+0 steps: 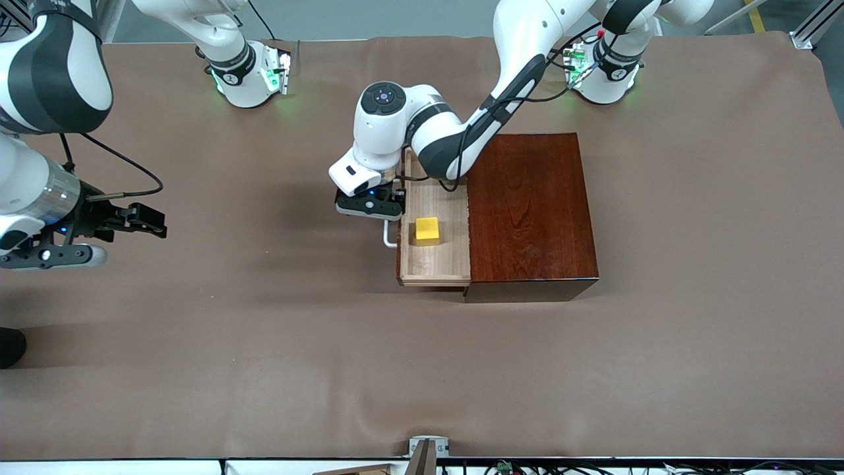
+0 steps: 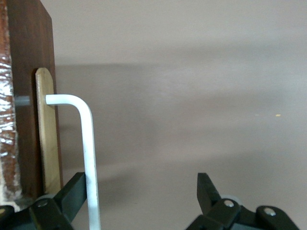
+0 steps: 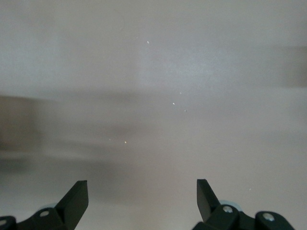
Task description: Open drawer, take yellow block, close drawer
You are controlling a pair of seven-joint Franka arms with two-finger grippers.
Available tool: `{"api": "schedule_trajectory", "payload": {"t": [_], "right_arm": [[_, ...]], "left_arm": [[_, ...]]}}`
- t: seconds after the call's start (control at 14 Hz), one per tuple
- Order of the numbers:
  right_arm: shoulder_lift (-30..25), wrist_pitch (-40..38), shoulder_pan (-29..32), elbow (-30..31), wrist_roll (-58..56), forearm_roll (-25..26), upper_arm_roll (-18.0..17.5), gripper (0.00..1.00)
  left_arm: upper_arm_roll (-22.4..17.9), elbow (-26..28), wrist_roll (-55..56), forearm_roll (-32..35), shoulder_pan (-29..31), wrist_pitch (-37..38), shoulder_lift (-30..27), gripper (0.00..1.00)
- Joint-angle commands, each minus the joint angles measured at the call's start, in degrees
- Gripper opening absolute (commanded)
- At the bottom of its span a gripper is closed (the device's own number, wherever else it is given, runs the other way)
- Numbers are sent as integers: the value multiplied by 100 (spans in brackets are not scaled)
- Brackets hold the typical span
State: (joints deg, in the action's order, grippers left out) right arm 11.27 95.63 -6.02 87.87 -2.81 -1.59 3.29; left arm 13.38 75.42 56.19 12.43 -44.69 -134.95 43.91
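The drawer stands pulled out of the dark mahogany box toward the right arm's end of the table. The yellow block lies in the bare-wood tray. My left gripper is at the drawer's front, open, with the white handle between its fingers. In the left wrist view the handle bar runs close beside one finger, in front of the dark drawer front. My right gripper waits open and empty over bare table at the right arm's end; it also shows in the right wrist view.
A brown cloth covers the table. The left arm's forearm crosses over the box's corner and the part of the tray farther from the front camera. The right arm's base stands at the table's edge.
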Motion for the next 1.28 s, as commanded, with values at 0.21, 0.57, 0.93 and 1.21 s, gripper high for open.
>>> {"api": "schedule_trajectory", "payload": {"t": [0.21, 0.57, 0.93, 1.21], "right_arm": [[-19, -62, -170, -16, -1053, -174, 14, 100], [86, 26, -409, -25, -1520, -683, 14, 100], [367, 447, -330, -60, -2977, -1071, 23, 100], [560, 763, -645, -69, -3620, -1045, 23, 100]], "left_arm": [[33, -195, 120, -180, -145, -348, 48, 100], [33, -212, 137, -197, -66, 152, -84, 100], [15, -186, 32, -197, 583, 1855, -1233, 100], [32, -124, -378, -224, 1478, 3147, -2148, 100]]}}
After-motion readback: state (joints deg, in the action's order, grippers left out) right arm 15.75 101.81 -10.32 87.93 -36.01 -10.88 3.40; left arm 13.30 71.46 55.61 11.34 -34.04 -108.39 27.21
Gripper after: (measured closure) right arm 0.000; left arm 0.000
